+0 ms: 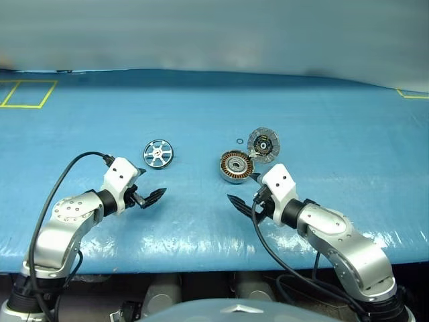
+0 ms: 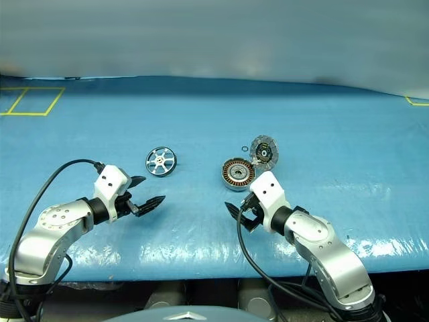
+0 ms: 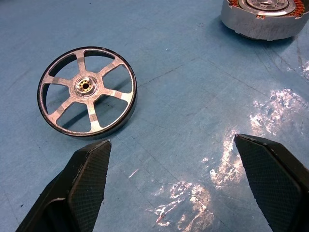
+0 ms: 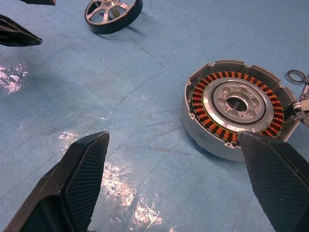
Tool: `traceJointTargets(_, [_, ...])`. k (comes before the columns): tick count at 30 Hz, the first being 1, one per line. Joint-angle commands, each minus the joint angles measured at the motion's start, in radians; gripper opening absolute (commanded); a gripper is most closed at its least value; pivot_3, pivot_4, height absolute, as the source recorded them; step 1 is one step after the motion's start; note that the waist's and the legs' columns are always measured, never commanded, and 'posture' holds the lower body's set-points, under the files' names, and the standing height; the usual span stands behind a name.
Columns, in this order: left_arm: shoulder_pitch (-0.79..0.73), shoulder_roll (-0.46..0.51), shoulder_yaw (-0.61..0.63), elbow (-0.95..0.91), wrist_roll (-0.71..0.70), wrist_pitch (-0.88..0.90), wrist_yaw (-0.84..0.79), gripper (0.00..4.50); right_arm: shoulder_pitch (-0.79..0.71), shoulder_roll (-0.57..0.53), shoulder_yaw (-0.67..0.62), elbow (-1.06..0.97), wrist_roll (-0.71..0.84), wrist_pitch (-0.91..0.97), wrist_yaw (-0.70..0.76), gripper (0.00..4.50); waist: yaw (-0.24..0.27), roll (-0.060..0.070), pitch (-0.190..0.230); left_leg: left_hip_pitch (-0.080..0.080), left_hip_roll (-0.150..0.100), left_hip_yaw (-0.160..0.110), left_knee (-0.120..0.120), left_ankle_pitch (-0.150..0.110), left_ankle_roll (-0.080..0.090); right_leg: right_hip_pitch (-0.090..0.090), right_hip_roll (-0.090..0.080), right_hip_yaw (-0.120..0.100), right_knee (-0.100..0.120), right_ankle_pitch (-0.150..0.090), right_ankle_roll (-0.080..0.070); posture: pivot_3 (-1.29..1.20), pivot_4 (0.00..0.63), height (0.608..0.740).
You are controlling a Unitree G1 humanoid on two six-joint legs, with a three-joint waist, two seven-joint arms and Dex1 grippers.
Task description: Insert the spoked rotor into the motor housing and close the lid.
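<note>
Left hand [image 1: 149, 194] and right hand [image 1: 242, 203] hover spread wide and empty over the worktop's [image 1: 335, 134] front edge. Spoked rotor [image 1: 158, 153] lies just beyond the left hand; motor housing [image 1: 236, 166], lid [image 1: 263, 143] swung back, sits near the right hand, mid-worktop.

A big blue sheet [image 1: 201, 114] is spread flat over the table. Shiny wet-looking spots [image 3: 193, 203] are seen on it near the front edge. Yellow lines [image 1: 27, 94] in the shape of a box are marked on the sheet at the far left corner, and one more bit of yellow line [image 1: 412, 94] is seen at the far right. A tiny dark ring [image 1: 239, 141] is laid on the sheet. A pale wall [image 1: 214, 33] is seen behind the table.
</note>
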Motion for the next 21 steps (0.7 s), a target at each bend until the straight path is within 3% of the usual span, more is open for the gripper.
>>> traceJointTargets(1, [-0.001, 0.003, 0.007, -0.009, 0.008, -0.022, 0.001, 4.43, -0.014, 0.008, -0.015, -0.029, 0.015, 0.005, -0.005, 4.5, 0.0, 0.0, 0.0, 0.0, 0.0, 0.0, 0.0, 0.0, 0.0, 0.0, 0.0, 0.0, 0.0, 0.0, 0.0, 0.0, 0.15, 0.74])
traceJointTargets(21, [0.003, -0.009, 0.008, -0.002, 0.01, -0.035, 0.021, 4.43, -0.025, 0.028, -0.013, -0.02, -0.008, 0.006, -0.046, 4.5, 0.0, 0.0, 0.0, 0.0, 0.0, 0.0, 0.0, 0.0, 0.0, 0.0, 0.0, 0.0, 0.0, 0.0, 0.0, 0.0, 0.15, 0.74])
